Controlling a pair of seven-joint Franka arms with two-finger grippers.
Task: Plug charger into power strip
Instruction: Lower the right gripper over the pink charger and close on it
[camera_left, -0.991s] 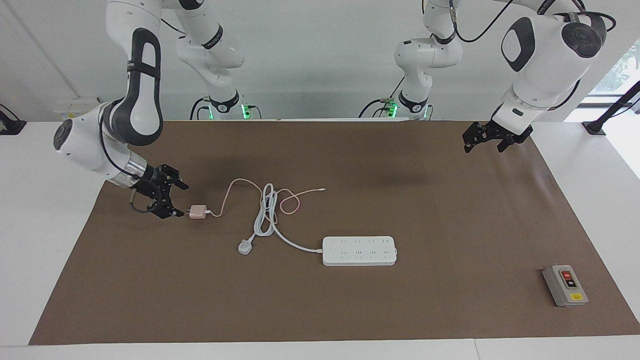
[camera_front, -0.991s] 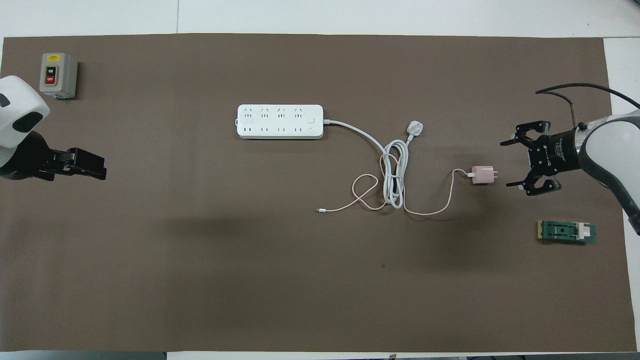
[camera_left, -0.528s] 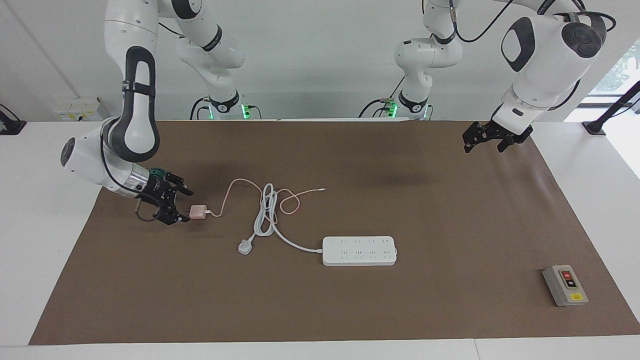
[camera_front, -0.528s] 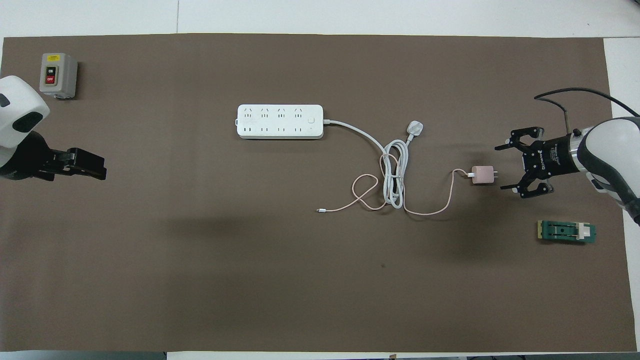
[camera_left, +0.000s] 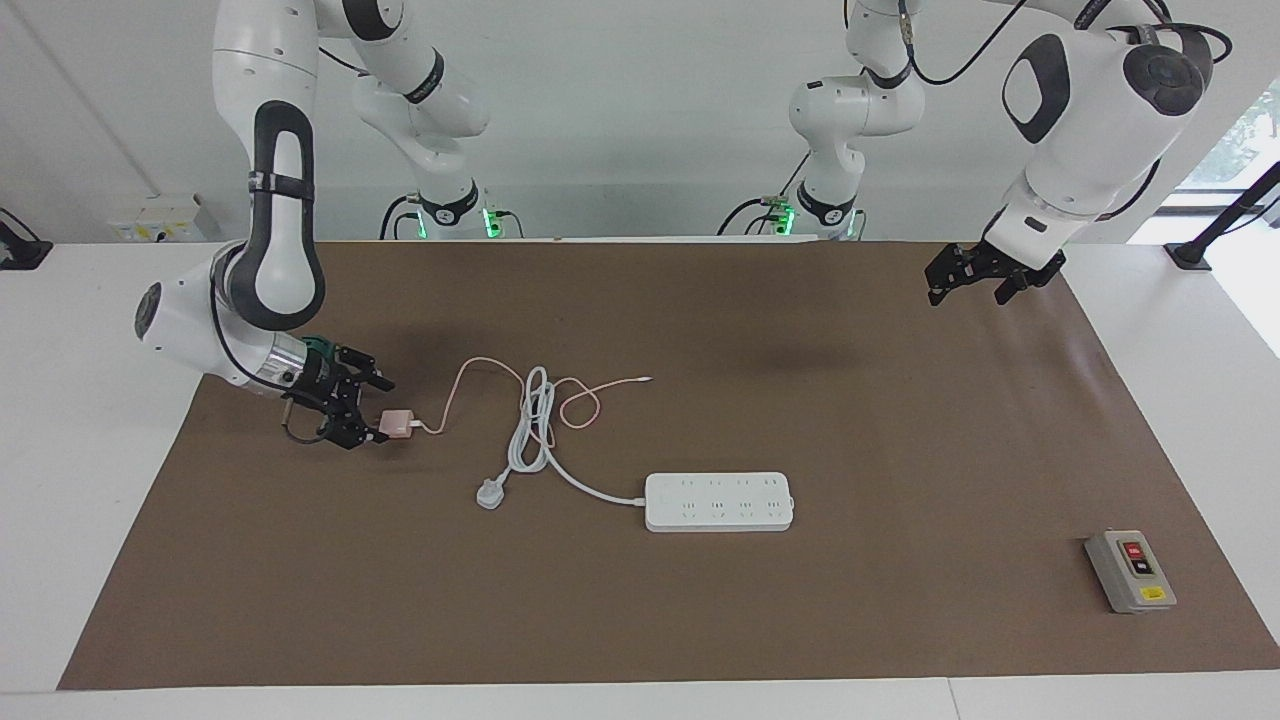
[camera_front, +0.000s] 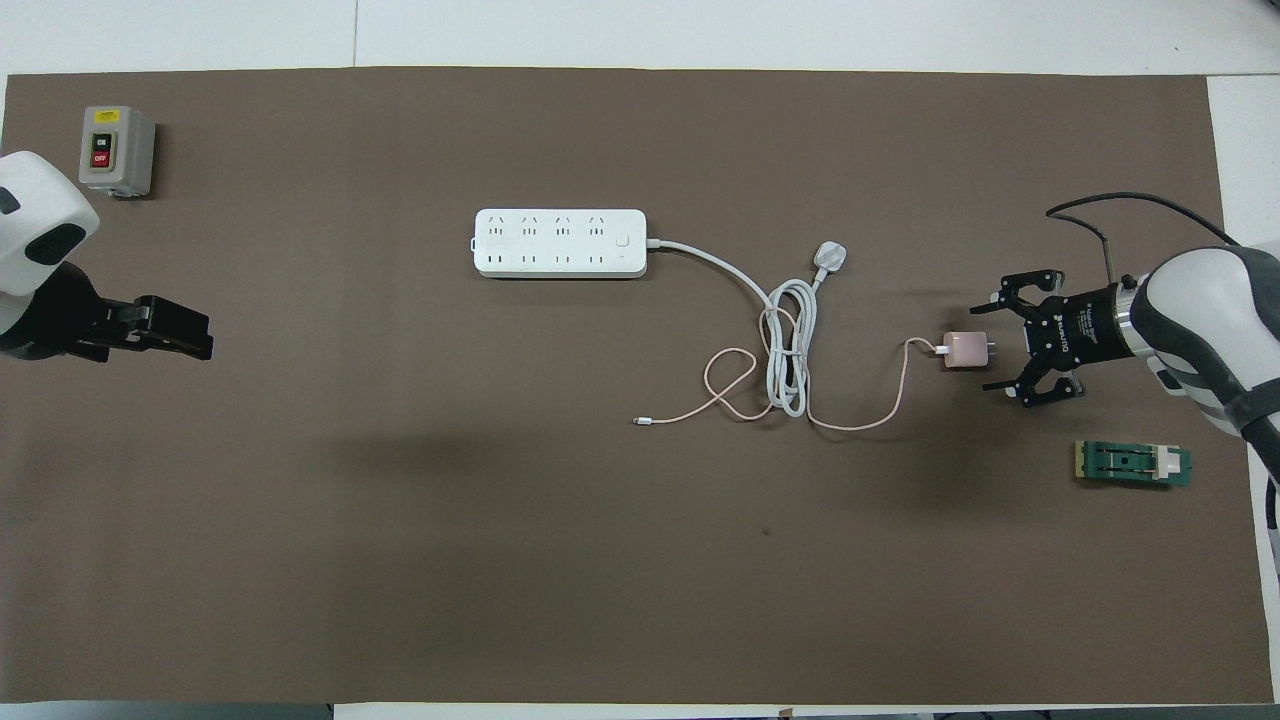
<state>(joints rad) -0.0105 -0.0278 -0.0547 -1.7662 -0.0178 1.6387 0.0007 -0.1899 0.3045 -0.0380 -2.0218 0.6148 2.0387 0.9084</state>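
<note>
Charger (camera_front: 965, 350) toward the right arm's end, well apart from power strip (camera_front: 560, 243).

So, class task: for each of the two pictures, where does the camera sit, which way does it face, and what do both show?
Facing view: high across the table, looking at the robots; most of both arms shows, right gripper open beside the charger, left gripper open, waiting over the mat.
Overhead view: above the robots' end, looking steeply down and forward; only wrists and grippers show, right gripper, left gripper.
Shared: charger, power strip, switch box. The green part shows fully only overhead.
</note>
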